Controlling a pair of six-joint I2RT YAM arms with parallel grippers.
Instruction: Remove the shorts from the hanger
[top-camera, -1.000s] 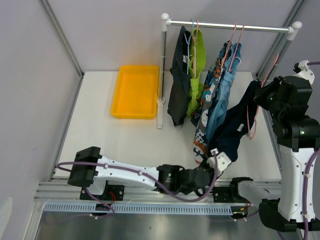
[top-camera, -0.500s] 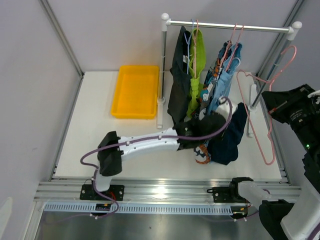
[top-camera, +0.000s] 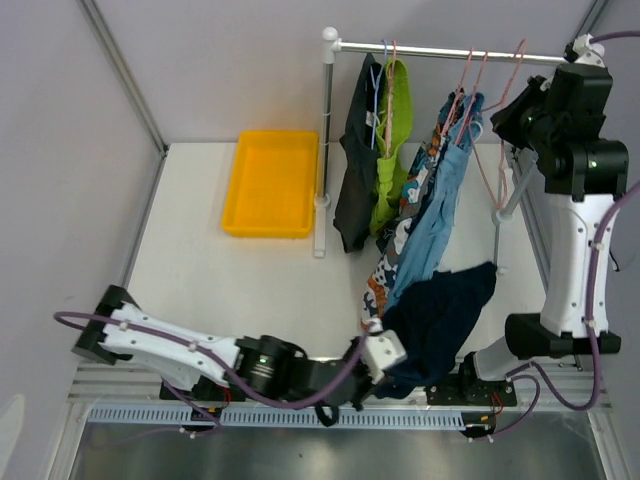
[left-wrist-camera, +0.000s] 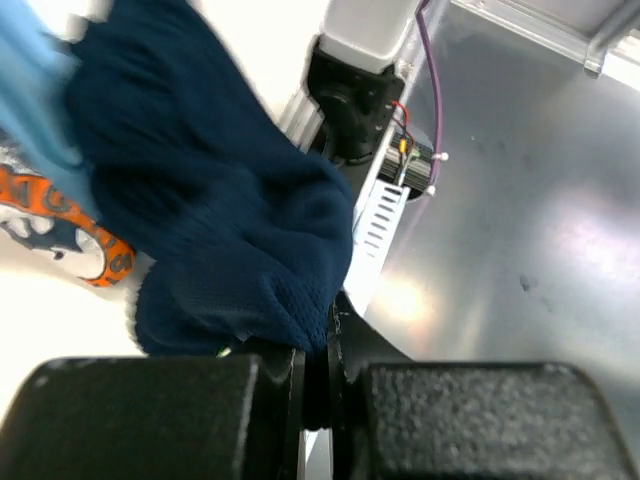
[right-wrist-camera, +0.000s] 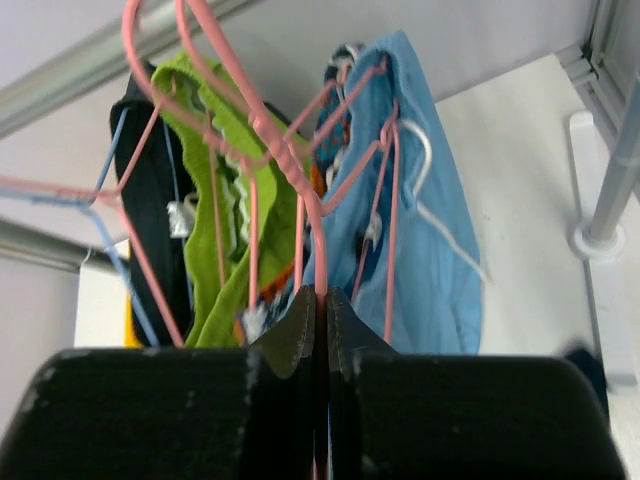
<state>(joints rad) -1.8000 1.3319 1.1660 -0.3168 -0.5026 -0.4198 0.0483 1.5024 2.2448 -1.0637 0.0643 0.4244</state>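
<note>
At the near table edge, the navy shorts (top-camera: 440, 315) are held clamped in the closed left gripper (left-wrist-camera: 315, 352). Beyond, the patterned shorts (top-camera: 380, 282), light blue shorts (top-camera: 430, 220), lime green shorts (top-camera: 396, 110) and charcoal shorts (top-camera: 355, 170) are seen hanging from the rail (top-camera: 450, 50). Farthest, near the rail's right end, a bare pink hanger (right-wrist-camera: 316, 245) is pinched in the closed right gripper (right-wrist-camera: 317, 298).

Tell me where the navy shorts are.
Top view: navy shorts hang at the table's near edge, right of centre, pinched in the left jaws, below the light blue shorts.
</note>
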